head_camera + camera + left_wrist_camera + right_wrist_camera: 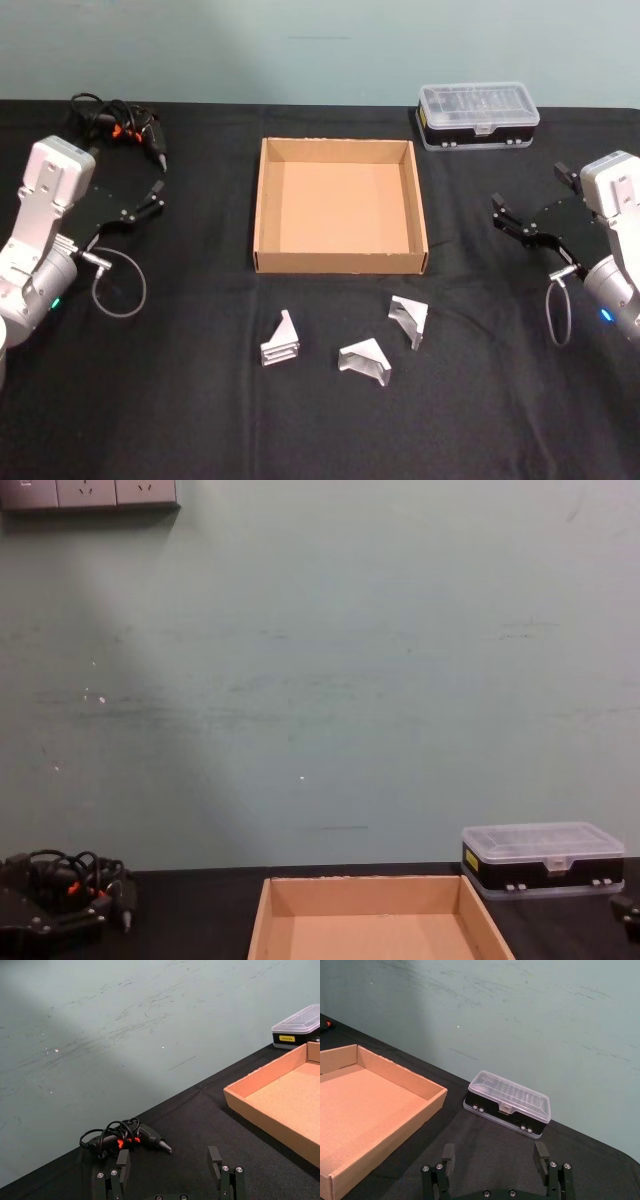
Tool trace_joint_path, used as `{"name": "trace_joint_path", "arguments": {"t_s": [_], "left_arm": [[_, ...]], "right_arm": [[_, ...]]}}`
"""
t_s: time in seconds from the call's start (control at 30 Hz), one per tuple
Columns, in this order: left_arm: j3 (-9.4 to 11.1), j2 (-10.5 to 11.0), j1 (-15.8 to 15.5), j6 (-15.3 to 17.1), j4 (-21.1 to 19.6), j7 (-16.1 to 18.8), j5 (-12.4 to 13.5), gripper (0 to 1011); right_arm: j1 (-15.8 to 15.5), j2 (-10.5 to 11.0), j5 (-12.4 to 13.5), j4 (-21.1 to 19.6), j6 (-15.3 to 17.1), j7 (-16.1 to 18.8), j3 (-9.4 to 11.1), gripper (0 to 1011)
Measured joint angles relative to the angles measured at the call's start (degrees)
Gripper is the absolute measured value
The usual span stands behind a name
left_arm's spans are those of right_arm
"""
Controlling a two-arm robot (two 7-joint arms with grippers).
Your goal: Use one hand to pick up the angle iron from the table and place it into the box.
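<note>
Head view: black L gripper (150, 195), black R gripper (528, 190) jaws wide, empty; silver angle irons (365, 360) before tan cardboard box (258, 215), clear-lidded case (478, 113) behind

Lab-like test bench: black table (180, 410), bare teal wall (320, 680), corded tool (131, 1138), parts case (478, 112).

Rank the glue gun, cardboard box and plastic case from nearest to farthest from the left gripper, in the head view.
1. Glue gun, just beyond the left gripper.
2. Cardboard box, table centre.
3. Plastic case, far right corner.
</note>
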Motion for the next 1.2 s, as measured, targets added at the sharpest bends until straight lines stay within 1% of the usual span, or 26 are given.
{"name": "trace_joint_path", "arguments": {"t_s": [0.27,0.3,0.37,0.4,0.47,0.5,0.63,0.67,0.7,0.73,0.83,0.87,0.97,1.03,1.07,1.13,1.2], "left_arm": [[0.0,0.0,0.0,0.0,0.0,0.0,0.0,1011],[0.0,0.0,0.0,0.0,0.0,0.0,0.0,1011],[0.0,0.0,0.0,0.0,0.0,0.0,0.0,1011],[0.0,0.0,0.0,0.0,0.0,0.0,0.0,1011],[0.0,0.0,0.0,0.0,0.0,0.0,0.0,1011],[0.0,0.0,0.0,0.0,0.0,0.0,0.0,1011],[0.0,0.0,0.0,0.0,0.0,0.0,0.0,1011],[0.0,0.0,0.0,0.0,0.0,0.0,0.0,1011],[0.0,0.0,0.0,0.0,0.0,0.0,0.0,1011],[0.0,0.0,0.0,0.0,0.0,0.0,0.0,1011],[0.0,0.0,0.0,0.0,0.0,0.0,0.0,1011],[0.0,0.0,0.0,0.0,0.0,0.0,0.0,1011],[0.0,0.0,0.0,0.0,0.0,0.0,0.0,1011],[0.0,0.0,0.0,0.0,0.0,0.0,0.0,1011],[0.0,0.0,0.0,0.0,0.0,0.0,0.0,1011],[0.0,0.0,0.0,0.0,0.0,0.0,0.0,1011],[0.0,0.0,0.0,0.0,0.0,0.0,0.0,1011]], "right_arm": [[0.0,0.0,0.0,0.0,0.0,0.0,0.0,1000],[-0.1,0.3,0.6,-0.4,-1.0,1.5,0.3,1000],[-0.3,0.7,1.6,-1.1,-1.9,3.6,0.7,1000],[-0.8,1.3,3.1,-1.9,-2.6,6.3,1.0,1000],[-1.3,2.1,4.6,-2.9,-3.0,8.8,1.3,1000],[-1.8,2.8,6.1,-3.8,-3.3,11.5,1.5,1000],[-2.7,4.5,9.2,-5.4,-3.5,17.7,1.7,1000],[-3.1,5.5,10.7,-6.0,-3.5,21.0,1.6,1000],[-3.3,6.1,11.4,-6.3,-3.5,22.8,1.5,1000],[-3.6,7.0,12.7,-6.6,-3.4,26.0,1.3,1000],[-3.8,8.3,14.3,-6.9,-2.9,31.0,0.7,1000],[-4.0,9.0,15.1,-7.1,-2.7,33.8,0.4,1000],[-4.1,9.8,15.8,-7.2,-2.2,37.4,-0.1,1000],[-4.0,10.3,16.0,-7.2,-1.8,40.7,-0.8,1000],[-4.0,10.3,16.0,-7.2,-1.8,40.7,-0.8,1000],[-3.7,10.3,15.3,-6.9,-1.3,41.9,-1.4,1000],[-3.1,10.1,14.0,-6.3,-0.5,42.8,-2.1,1000]]}}
